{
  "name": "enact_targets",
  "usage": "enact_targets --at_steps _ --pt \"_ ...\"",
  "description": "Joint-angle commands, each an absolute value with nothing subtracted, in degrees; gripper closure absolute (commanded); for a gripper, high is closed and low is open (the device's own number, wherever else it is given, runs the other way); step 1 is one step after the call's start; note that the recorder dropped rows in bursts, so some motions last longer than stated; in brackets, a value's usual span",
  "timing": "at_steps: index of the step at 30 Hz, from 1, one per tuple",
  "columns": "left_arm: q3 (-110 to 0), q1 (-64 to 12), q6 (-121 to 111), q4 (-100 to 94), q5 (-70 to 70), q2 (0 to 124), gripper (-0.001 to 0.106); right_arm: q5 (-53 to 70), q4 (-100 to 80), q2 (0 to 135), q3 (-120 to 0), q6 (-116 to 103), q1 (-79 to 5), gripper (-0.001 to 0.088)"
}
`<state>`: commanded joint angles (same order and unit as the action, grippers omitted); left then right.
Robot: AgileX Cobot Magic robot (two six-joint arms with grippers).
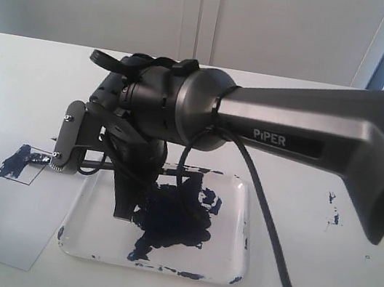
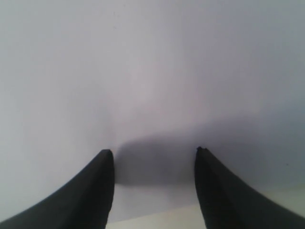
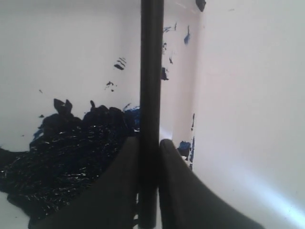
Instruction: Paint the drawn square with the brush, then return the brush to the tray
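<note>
The right gripper [image 3: 148,141] grips the brush [image 3: 151,86] above the tray [image 1: 246,223], beside its paint blot [image 3: 71,157]; the partly painted square [image 1: 23,163] lies just beside the tray; the left gripper [image 2: 155,152] is released, empty

we record the tray [image 1: 247,230] on the counter [image 1: 17,85], with the paint blot [image 1: 171,221] inside it. the paper sheet [image 1: 9,223] lies on the counter just left of the tray. the drawn square [image 1: 23,163] sits at the sheet's far right corner. the right claw [image 3: 149,140] stands over the tray, the brush [image 3: 151,71] between its fingers.
</note>
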<state>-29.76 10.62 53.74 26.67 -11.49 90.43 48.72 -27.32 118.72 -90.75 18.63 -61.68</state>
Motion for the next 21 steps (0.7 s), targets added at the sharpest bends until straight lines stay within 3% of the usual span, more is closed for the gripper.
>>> enact_targets --at_steps 21 --pt "-29.76 10.62 53.74 26.67 -11.49 90.43 0.049 52.83 -21.31 118.75 -90.75 28.36 -61.68 0.0868"
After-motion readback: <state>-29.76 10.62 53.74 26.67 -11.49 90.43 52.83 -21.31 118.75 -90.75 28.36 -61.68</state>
